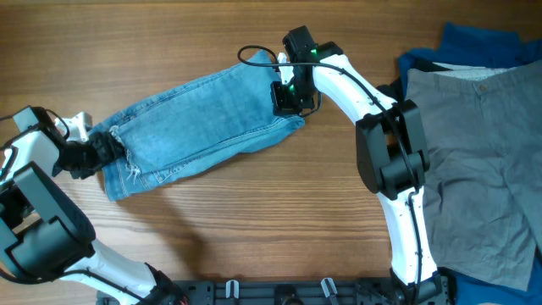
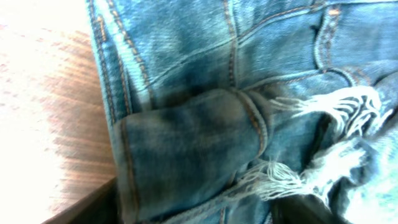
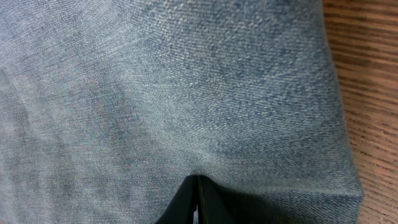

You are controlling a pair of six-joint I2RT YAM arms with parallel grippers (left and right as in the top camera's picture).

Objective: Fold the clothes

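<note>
The light-blue jeans [image 1: 203,119] lie folded in a long strip, running diagonally from lower left to upper right on the wooden table. My left gripper [image 1: 108,151] is at their frayed hem end. In the left wrist view its fingers [image 2: 193,214] are spread wide with denim and white frayed threads [image 2: 186,143] between them. My right gripper [image 1: 288,97] is at the strip's upper right end. In the right wrist view its fingers [image 3: 196,186] are closed together, with the denim [image 3: 186,93] puckered at their tips.
Grey trousers [image 1: 478,161] lie spread at the right side, over a dark-blue garment [image 1: 483,42] at the back right. A black cable [image 1: 254,55] loops near the right wrist. Bare wood [image 1: 254,220] shows in front of the jeans.
</note>
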